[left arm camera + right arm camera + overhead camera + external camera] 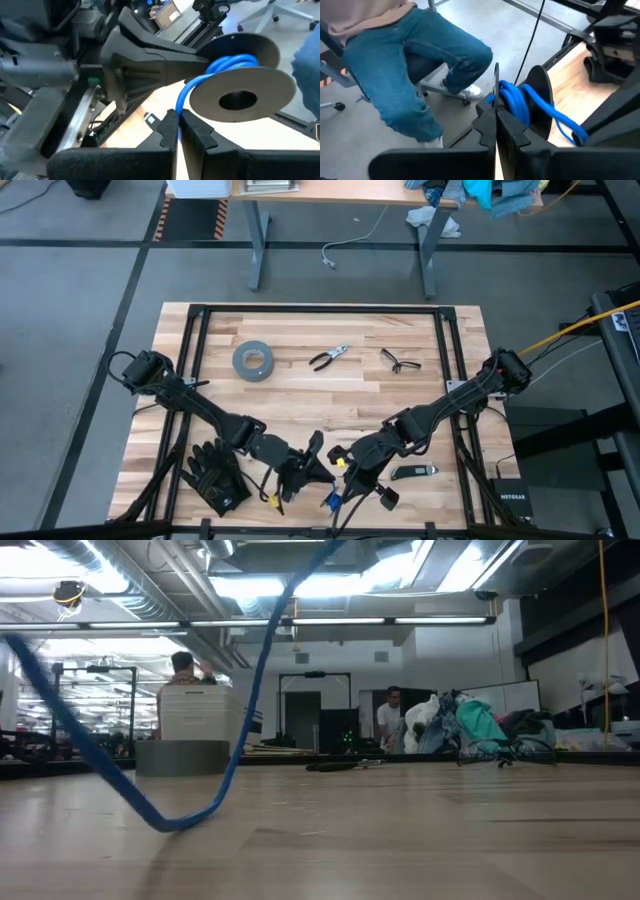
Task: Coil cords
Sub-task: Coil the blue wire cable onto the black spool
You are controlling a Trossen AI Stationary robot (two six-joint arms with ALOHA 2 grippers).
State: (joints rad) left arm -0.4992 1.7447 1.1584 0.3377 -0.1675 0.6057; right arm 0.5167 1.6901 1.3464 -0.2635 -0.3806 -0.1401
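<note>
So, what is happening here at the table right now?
Both arms meet at the table's near edge, working on a blue cord wound on a dark spool. The left pincer is shut on the cord just before the spool. The right pincer is shut on the spool's rim. A loose loop of cord hangs low over the wood.

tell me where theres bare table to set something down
Free: the wide wood band between the tape roll, pliers, glasses row and the arms below. Crowded: near edge, where both grippers, blue cord, gloves cluster.
</note>
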